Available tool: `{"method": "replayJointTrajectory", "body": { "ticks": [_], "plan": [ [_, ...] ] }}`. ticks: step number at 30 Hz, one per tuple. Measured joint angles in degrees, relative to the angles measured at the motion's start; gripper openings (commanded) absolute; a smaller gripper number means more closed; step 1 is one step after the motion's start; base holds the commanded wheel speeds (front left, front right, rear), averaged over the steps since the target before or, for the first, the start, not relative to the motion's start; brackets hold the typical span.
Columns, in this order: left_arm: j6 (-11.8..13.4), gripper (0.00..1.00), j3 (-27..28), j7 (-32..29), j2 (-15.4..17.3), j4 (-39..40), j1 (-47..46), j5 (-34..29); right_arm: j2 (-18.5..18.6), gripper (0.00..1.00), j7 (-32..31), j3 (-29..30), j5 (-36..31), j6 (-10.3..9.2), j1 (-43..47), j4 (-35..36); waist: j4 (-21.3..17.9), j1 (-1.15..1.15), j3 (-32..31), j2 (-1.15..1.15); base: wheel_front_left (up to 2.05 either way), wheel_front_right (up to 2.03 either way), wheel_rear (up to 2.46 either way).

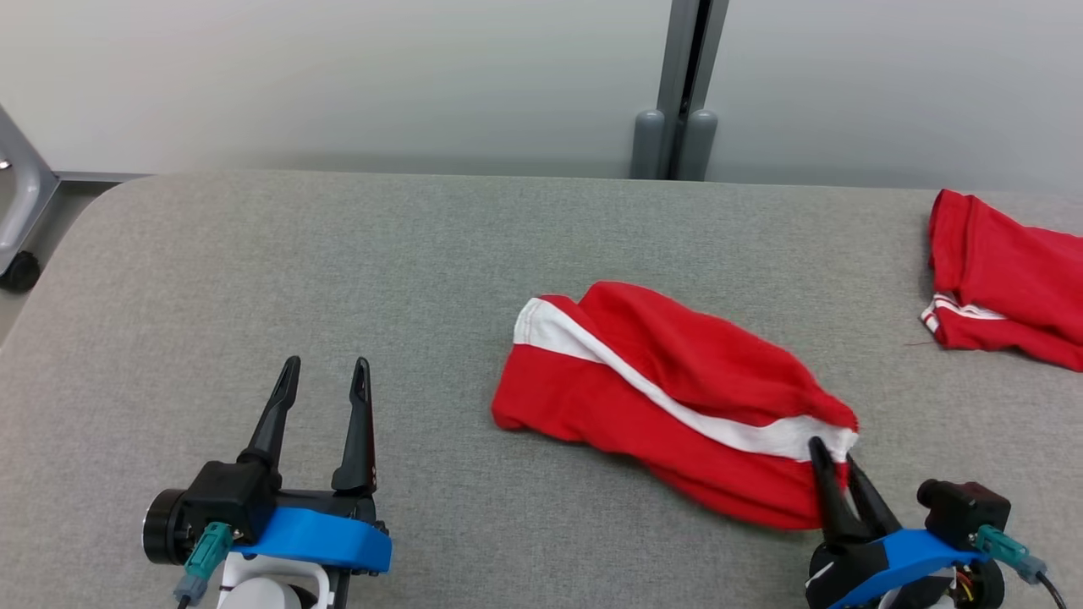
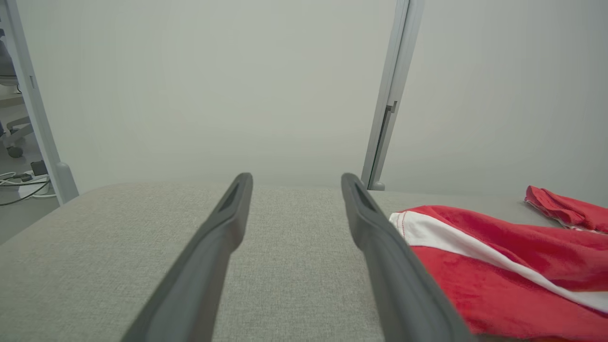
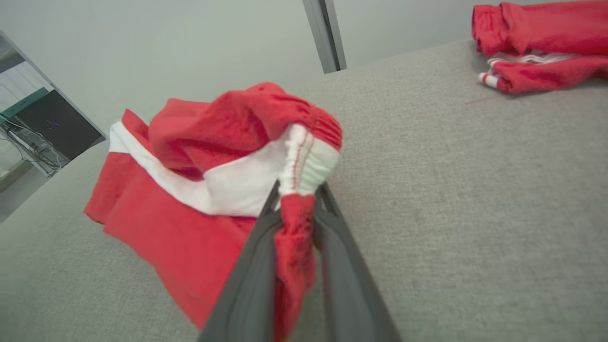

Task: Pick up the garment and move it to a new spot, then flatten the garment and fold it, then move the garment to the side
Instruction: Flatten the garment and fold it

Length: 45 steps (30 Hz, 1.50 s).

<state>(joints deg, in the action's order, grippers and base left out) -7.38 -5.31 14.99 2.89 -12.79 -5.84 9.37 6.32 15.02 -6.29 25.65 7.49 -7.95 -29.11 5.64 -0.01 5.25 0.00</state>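
Your right tool pinched the garment at its 4 o'clock corner, likely to reposition it; your left tool stood open at 8 o'clock.

Looked like an office-type lab: grey fabric-covered table, frosted partition panels on a metal post, chair caster off the table's left edge, cables on the floor.

bright, even, diffuse light; soft shadow along the garment's 6 o'clock edge. wrist views bow at edges, fingers near 6 o'clock slightly soft.
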Motion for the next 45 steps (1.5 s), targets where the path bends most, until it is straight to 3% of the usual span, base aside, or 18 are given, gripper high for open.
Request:
{"method": "replayJointTrajectory", "body": {
  "ticks": [9, 20, 30, 45],
  "plan": [
    [-0.01, 1.0, 1.15, 0.0, 0.01, -0.03, 1.28, -1.33, -0.44, 1.0, 0.01, 5.97, -7.69, 0.0, 1.12, 8.33, -1.57, 0.01, -1.35, 0.0, 0.0, 0.0, 0.0],
    [-0.04, 1.0, 2.37, 0.01, 0.46, 0.2, 3.75, -2.4, -2.47, 1.0, 0.01, 6.13, -12.41, 0.0, 4.2, 20.09, -2.44, 0.0, -3.52, 0.0, 0.0, 0.0, 0.0],
    [-0.04, 1.0, 2.57, 0.01, 0.88, 0.12, 5.64, -3.11, -3.3, 1.0, 0.01, 5.53, -15.32, 0.0, 9.37, 19.62, -2.57, 0.0, -4.8, 0.0, 0.0, 0.0, 0.0],
    [-0.05, 1.0, 3.04, 0.0, 0.9, -0.45, 5.99, -3.85, -3.37, 1.0, 0.0, 5.84, -15.77, 0.0, 9.71, 18.96, -3.14, 0.01, -4.59, 0.01, 0.0, 0.0, 0.0]
  ]
}}
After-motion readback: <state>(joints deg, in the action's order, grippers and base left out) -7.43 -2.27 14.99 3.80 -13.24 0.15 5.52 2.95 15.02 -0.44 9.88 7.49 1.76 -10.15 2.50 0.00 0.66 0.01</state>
